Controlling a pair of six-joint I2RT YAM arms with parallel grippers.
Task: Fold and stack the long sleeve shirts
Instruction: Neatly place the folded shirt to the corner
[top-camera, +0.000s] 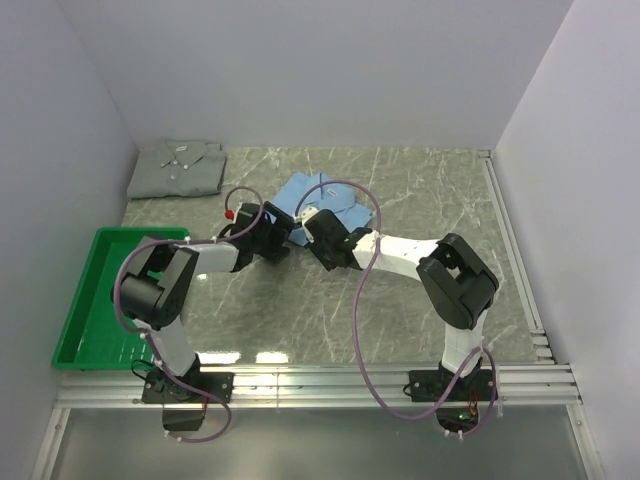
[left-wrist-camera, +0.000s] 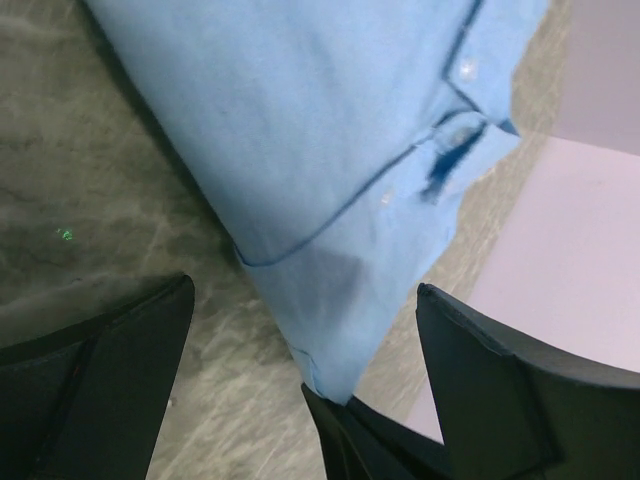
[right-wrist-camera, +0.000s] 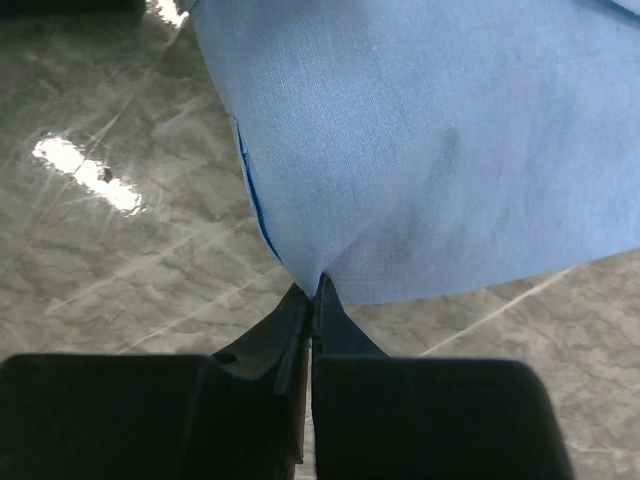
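Observation:
The light blue shirt (top-camera: 325, 197) lies folded at the middle back of the table. My right gripper (top-camera: 306, 224) is shut on its near-left corner, and in the right wrist view the cloth (right-wrist-camera: 420, 130) is pinched at the closed tips (right-wrist-camera: 318, 288). My left gripper (top-camera: 281, 243) is open right beside it. In the left wrist view its fingers (left-wrist-camera: 120, 370) stand wide apart on either side of the shirt's corner (left-wrist-camera: 330, 200), not gripping it. The pale grey-green shirt (top-camera: 178, 167) lies folded at the back left corner.
A green plastic tray (top-camera: 100, 300) sits at the left edge of the marble table (top-camera: 420, 300). White walls close in the left, back and right. A metal rail (top-camera: 510, 250) runs along the right side.

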